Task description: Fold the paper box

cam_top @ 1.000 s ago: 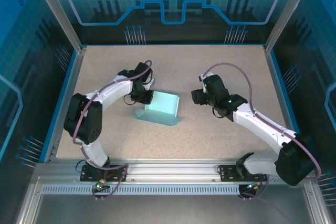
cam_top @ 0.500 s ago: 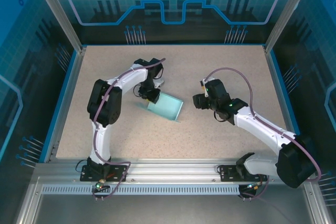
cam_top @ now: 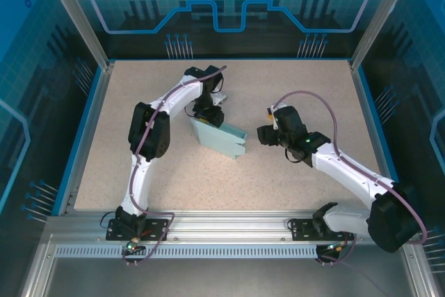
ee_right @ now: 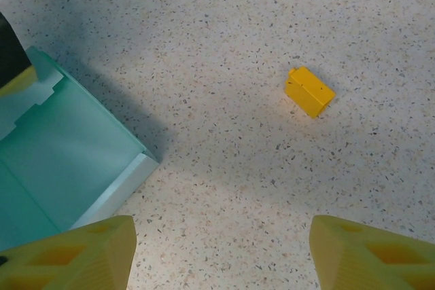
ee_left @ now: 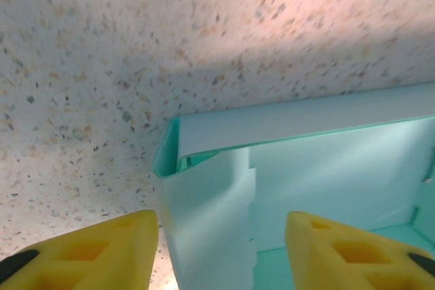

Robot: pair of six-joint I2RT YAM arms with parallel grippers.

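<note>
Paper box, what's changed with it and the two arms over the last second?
The left arm reached farther across the table, swinging the paper box clockwise in the top view. The left tool, closed at the box's corner before, now stands open around it and has let go. The right tool stayed open, hovering right of the box.

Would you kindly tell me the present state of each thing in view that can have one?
paper box: partly folded, side walls raised, top open, resting on the table.
left gripper: open, jaws apart with a paper box wall between them.
right gripper: open, empty, over bare table.
yellow block: lying loose on the table, apart from the paper box.
</note>
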